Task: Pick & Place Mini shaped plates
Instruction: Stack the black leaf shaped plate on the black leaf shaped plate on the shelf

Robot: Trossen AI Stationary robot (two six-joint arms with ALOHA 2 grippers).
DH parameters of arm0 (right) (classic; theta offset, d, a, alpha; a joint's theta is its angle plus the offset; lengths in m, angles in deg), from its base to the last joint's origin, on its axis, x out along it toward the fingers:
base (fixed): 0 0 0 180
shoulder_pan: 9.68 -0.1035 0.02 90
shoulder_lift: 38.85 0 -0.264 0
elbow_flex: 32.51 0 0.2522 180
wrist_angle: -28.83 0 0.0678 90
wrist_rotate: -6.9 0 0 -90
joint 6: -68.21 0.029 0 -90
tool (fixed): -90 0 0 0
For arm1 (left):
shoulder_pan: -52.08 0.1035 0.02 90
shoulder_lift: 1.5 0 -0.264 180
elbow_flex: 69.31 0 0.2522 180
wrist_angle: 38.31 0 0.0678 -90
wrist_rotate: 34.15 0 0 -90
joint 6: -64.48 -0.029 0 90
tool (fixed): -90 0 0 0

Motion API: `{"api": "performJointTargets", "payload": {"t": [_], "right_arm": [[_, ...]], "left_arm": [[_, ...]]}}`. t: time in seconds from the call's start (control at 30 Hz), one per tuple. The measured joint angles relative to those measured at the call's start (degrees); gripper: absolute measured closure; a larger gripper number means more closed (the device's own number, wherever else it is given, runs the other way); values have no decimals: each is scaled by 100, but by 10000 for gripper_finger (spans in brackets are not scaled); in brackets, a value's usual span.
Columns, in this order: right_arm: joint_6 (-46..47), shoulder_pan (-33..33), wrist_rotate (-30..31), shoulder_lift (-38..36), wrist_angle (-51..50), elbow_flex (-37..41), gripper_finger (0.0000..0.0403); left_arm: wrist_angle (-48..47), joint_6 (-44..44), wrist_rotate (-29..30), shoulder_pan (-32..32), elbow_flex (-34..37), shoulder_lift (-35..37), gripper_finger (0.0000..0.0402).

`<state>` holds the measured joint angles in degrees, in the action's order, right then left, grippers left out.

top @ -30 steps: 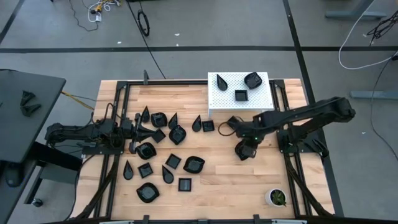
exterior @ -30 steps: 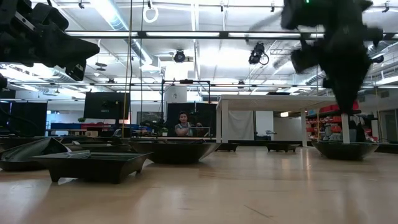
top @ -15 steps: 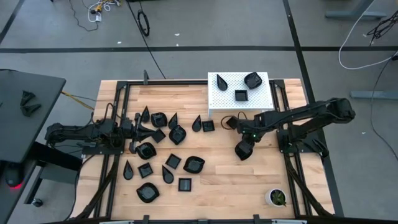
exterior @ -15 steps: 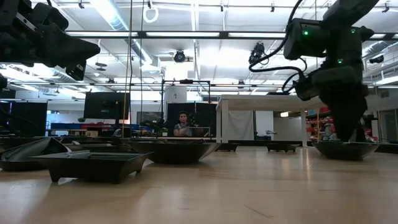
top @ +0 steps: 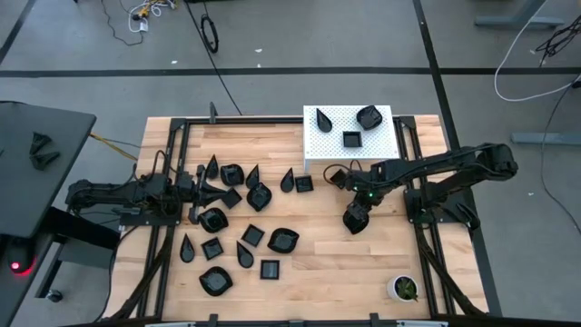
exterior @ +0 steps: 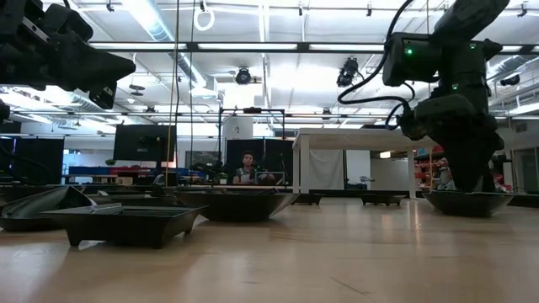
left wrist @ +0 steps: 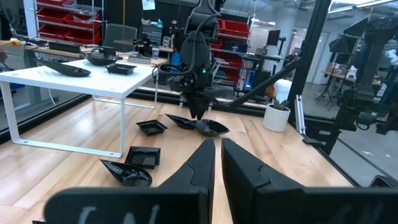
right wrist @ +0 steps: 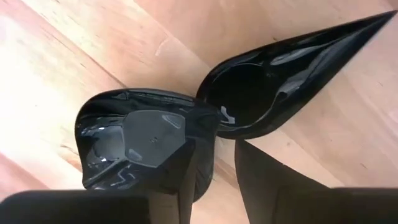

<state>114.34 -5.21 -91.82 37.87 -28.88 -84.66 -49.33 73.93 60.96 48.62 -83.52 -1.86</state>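
Right pincer (top: pixel 355 218) stands over two touching mini shaped plates, a teardrop plate (right wrist: pixel 292 81) and a rounded plate (right wrist: pixel 140 146), on the desk (top: pixel 318 272) below the white stand (top: pixel 336 150). Its fingers are parted, one inside the rounded plate, one outside its rim; whether they grip cannot be told. Left pincer (left wrist: pixel 214 165) waits, nearly closed, empty. Judged step: grasping. Next: close, lift, carry to the stand.
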Motion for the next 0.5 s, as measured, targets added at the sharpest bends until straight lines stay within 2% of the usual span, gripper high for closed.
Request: {"api": "performJointTargets", "payload": {"t": [0.5], "right_arm": [[100,-4,-139,10,-12,0,289]], "left_arm": [[0,0,2,1,0,-1,369]]}}
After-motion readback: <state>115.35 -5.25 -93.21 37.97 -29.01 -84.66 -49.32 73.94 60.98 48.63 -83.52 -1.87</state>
